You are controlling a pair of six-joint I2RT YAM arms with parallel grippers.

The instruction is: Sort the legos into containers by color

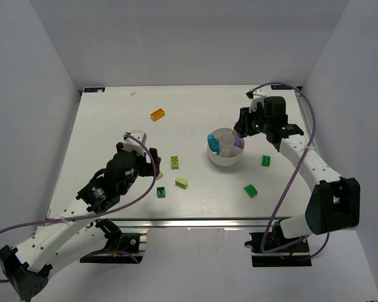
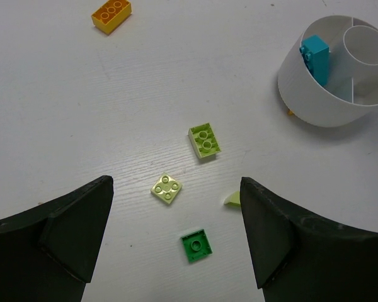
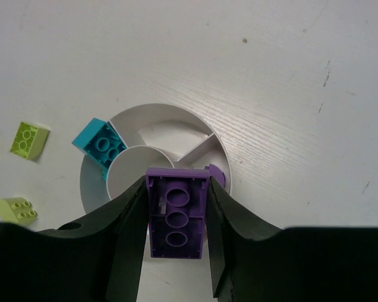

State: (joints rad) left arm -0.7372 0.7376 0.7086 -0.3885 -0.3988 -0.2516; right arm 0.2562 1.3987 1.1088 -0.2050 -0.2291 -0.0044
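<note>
Nearest the bases, the left gripper [image 1: 152,165] is held with its fingers [image 2: 69,233] wide apart and nothing between them. In the left wrist view these fingers cover both lower corners, and one pale lime brick [image 2: 233,199] is half hidden behind the right-hand finger. A second pale lime brick [image 1: 159,175] lies just beside the gripper.

Seven loose legos are counted on the table [image 1: 101,138]:
- two pale lime bricks
- a first dark green brick [image 1: 160,192]
- a second dark green brick [image 1: 251,190]
- a third dark green brick [image 1: 266,160]
- one lime green brick [image 1: 175,162]
- one orange brick [image 1: 157,114], farthest out

In the dish [image 1: 225,160], one cyan brick [image 1: 211,141] is seated in the left compartment. Over the dish's right side, the right gripper [image 3: 176,214] is clamped on a purple brick [image 3: 176,217], underside toward the wrist camera. This brick does not touch the dish. A second purple piece [image 3: 217,175] is mostly hidden behind it.
</note>
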